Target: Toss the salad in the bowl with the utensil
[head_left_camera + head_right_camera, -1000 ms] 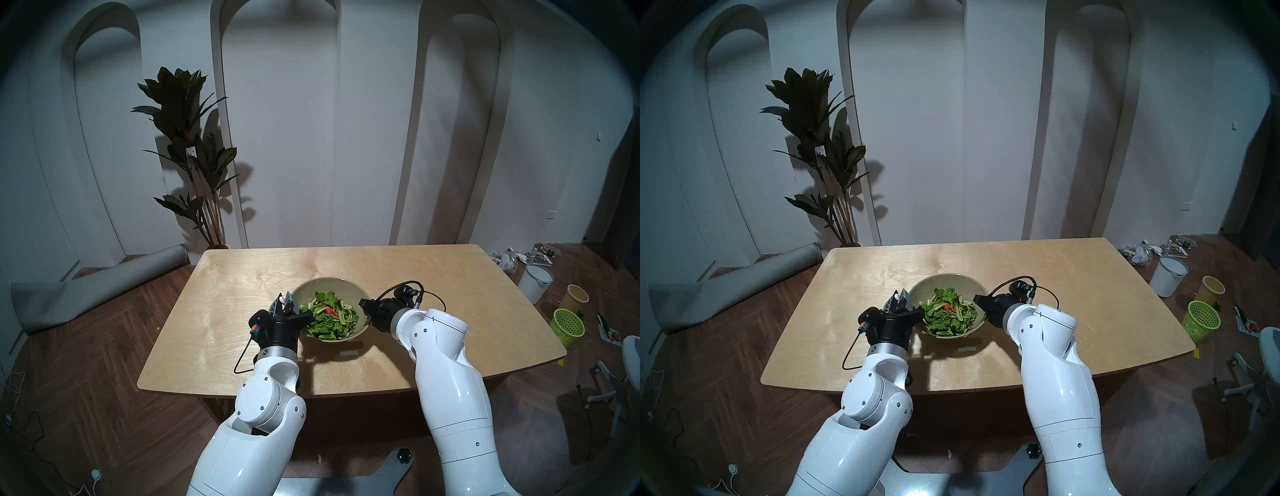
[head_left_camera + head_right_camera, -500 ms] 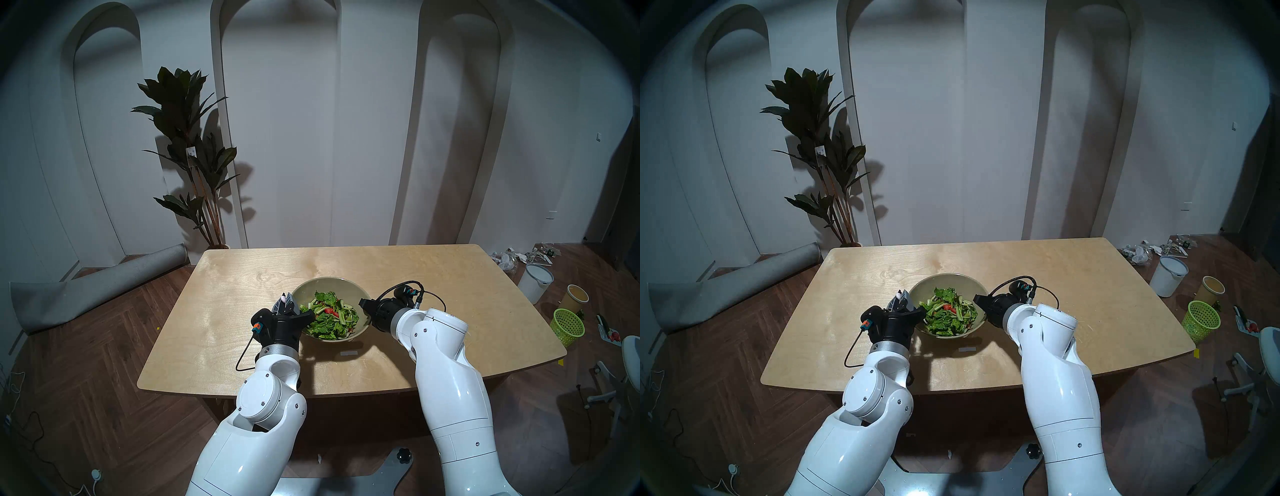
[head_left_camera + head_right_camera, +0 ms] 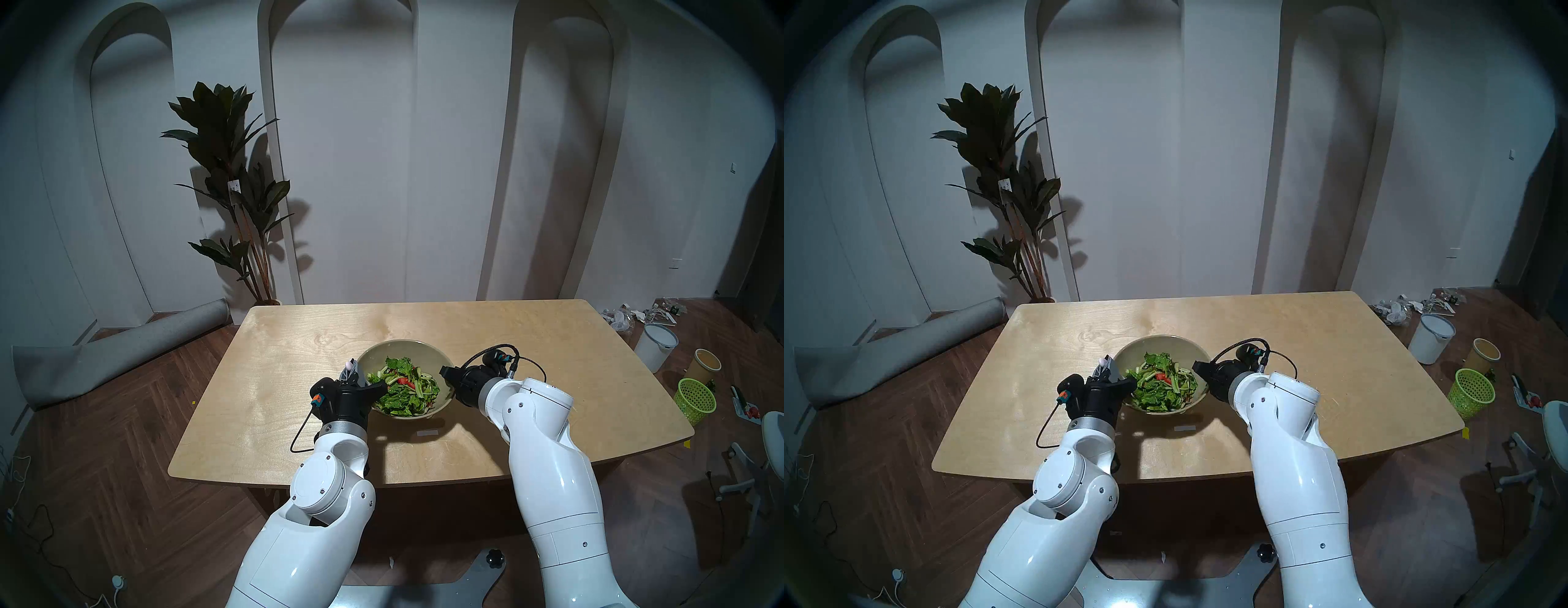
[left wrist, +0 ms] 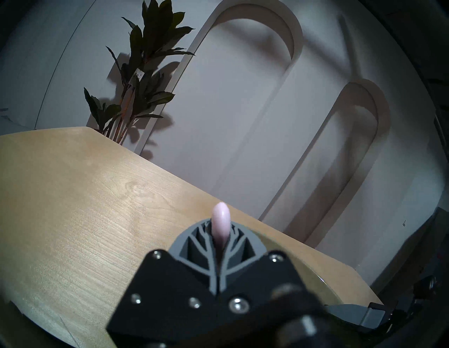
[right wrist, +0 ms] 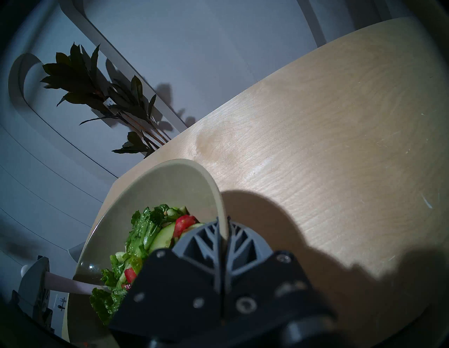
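Left gripper (image 4: pixel 220 243) clamped on pink spoon (image 4: pixel 220 224) handle, just off bowl's (image 3: pixel 377 354) left rim; spoon head in salad (image 3: pixel 403 388). Right gripper (image 5: pixel 223 240) pinches bowl's right rim, jaws closed on it. Bowl sits near table's (image 3: pixel 530 339) centre, toward front edge.

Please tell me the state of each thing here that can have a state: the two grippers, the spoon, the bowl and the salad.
left gripper: shut on the pink spoon's handle.
right gripper: shut on the bowl's rim.
pink spoon: held, its other end reaching into the bowl.
bowl: upright on the table, holding salad.
salad: heaped inside the bowl, none spilled.
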Controlling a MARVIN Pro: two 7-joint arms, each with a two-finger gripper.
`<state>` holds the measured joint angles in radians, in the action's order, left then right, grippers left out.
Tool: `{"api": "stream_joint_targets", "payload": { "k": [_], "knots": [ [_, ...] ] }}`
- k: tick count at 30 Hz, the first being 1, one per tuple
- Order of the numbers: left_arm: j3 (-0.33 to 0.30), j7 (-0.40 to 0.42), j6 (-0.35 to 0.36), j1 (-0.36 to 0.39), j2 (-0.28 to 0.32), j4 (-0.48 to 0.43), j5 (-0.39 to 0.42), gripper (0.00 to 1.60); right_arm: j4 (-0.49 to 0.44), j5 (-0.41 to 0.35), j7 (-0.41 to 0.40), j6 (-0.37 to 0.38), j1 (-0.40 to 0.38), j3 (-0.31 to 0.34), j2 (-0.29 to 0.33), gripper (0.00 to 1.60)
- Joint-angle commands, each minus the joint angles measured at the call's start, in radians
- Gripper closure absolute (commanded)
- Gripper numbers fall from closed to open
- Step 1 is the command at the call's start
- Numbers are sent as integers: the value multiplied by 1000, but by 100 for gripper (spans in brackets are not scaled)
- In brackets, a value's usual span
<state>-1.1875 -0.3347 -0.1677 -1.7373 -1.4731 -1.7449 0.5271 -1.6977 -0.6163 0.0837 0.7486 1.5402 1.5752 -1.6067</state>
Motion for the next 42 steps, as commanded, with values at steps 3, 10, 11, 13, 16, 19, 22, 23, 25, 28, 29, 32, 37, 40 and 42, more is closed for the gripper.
{"api": "stream_joint_targets", "payload": {
  "k": [3, 10, 11, 13, 16, 19, 22, 23, 25, 28, 29, 32, 37, 40, 42],
  "knots": [
    [14, 10, 27, 21, 10, -64, -14, 160, -24, -2, -2, 0, -8, 1, 0, 160],
    [31, 30, 34, 30, 13, -124, -13, 160, -23, -2, -2, -1, -9, 1, 0, 160],
    [32, 33, 40, 33, 11, -132, -6, 160, -22, -2, -2, -1, -9, 1, 0, 160],
    [32, 43, 54, 37, 9, -146, 13, 160, -22, -2, -2, -1, -9, 1, 0, 160],
    [30, 47, 74, 43, 6, -163, 34, 160, -23, -2, -2, -1, -9, 1, 0, 160],
    [28, 55, 82, 48, 7, -182, 52, 160, -23, -2, -2, -1, -9, 1, 0, 160],
    [29, 58, 95, 52, 9, -196, 64, 160, -23, -2, -2, -1, -9, 1, 0, 160],
    [32, 59, 95, 55, 8, -198, 62, 160, -23, -2, -2, -1, -9, 1, 0, 160],
    [39, 67, 94, 61, 8, -202, 62, 160, -23, -2, -2, -1, -9, 1, 0, 160],
    [55, 75, 84, 66, 10, -206, 43, 160, -23, -2, -2, 0, -9, 1, 0, 160],
    [61, 79, 83, 70, 15, -207, 32, 160, -23, -2, -2, -1, -9, 1, 0, 160],
    [75, 95, 72, 80, 33, -200, 1, 160, -23, -2, -2, 0, -9, 1, 0, 160],
    [82, 139, 23, 133, 81, -122, -98, 160, -23, -2, -2, -1, -9, 1, 0, 160],
    [78, 163, -6, 165, 104, -72, -148, 160, -22, -2, -2, -1, -9, 1, 0, 160],
    [75, 181, -21, 184, 113, -42, -165, 160, -22, -2, -2, -1, -9, 1, 0, 160]
  ]
}}
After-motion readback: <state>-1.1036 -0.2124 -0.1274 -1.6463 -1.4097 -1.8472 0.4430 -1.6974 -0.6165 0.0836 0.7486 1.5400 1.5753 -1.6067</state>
